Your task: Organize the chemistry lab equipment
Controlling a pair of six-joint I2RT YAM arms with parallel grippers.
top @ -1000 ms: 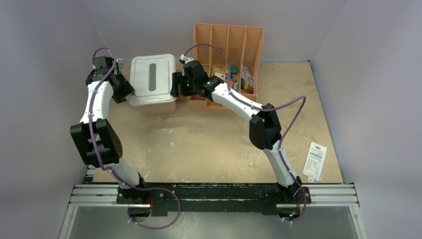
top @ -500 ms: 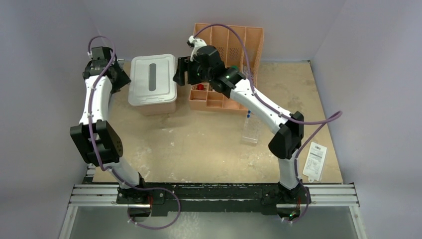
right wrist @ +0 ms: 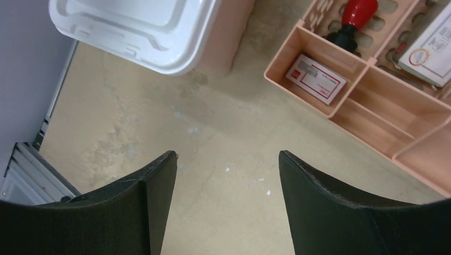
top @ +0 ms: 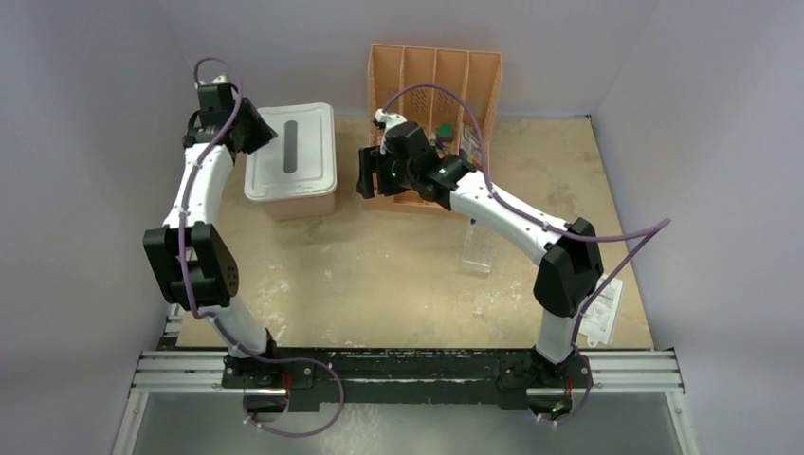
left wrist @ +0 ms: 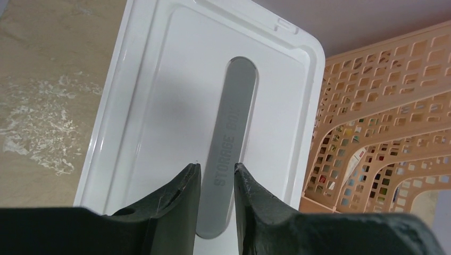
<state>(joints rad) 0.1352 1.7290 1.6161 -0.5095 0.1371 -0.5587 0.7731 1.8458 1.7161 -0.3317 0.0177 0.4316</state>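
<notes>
Left fingers (left wrist: 190,183) hover narrowly parted and empty over the grey handle strip (left wrist: 234,122) of the white lid (left wrist: 159,79). Right fingers (right wrist: 157,183), spread wide and empty, hang above bare surface (right wrist: 223,175) beside the orange divider tray (right wrist: 367,106). The clear plastic tube rack (top: 477,248) stands nearer the robot's base than they do, by the right elbow; a clear packet (top: 605,313) lies nearer still.

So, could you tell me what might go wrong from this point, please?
1. The left gripper, jaws nearly together, hangs over the white lid; coming down, it could shove the bin rather than grip.
2. The right arm runs close by the clear tube rack; a low sweep might topple it.
3. The packet lies by the table's right edge under that arm's elbow and could be nudged off.
</notes>
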